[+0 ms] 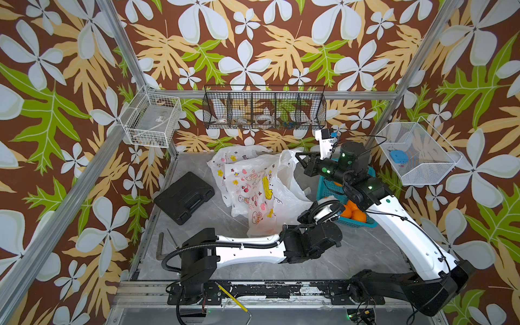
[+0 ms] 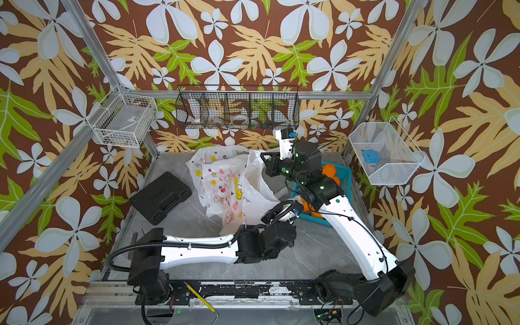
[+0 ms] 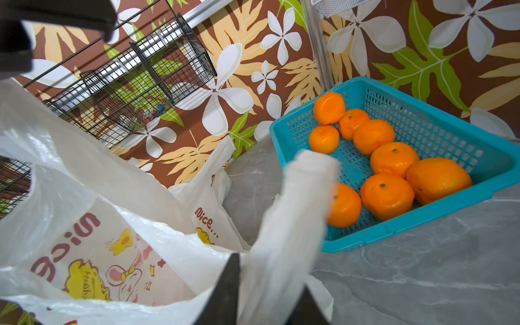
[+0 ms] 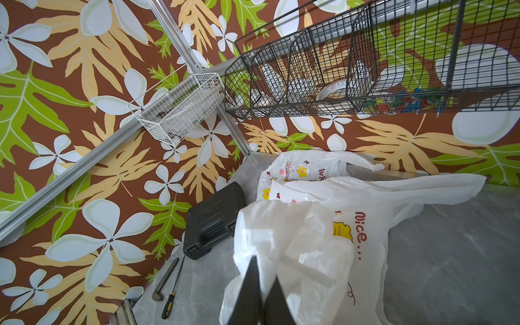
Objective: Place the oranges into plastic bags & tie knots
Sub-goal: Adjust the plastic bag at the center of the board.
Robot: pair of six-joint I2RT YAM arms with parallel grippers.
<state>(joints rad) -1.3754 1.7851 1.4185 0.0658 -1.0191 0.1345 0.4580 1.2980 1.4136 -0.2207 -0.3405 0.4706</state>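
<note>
Several oranges (image 3: 388, 166) lie in a teal lattice basket (image 3: 422, 222) at the right of the table, partly under my right arm in both top views (image 1: 354, 213) (image 2: 329, 170). The printed white plastic bags (image 1: 253, 185) (image 2: 222, 183) lie crumpled mid-table. My left gripper (image 3: 268, 271) sits beside the basket, with a blurred white bag handle (image 3: 295, 211) filling the gap between its fingers. My right gripper (image 4: 266, 267) is shut on the bag's thin upper edge (image 4: 281, 230) and holds it raised above the table (image 1: 302, 159). No knots show.
A black case (image 1: 184, 197) lies at the table's left, with a hex key and a screwdriver (image 4: 171, 292) near it. A black wire rack (image 1: 264, 107) hangs on the back wall. White wire baskets hang left (image 1: 152, 119) and right (image 1: 416, 152).
</note>
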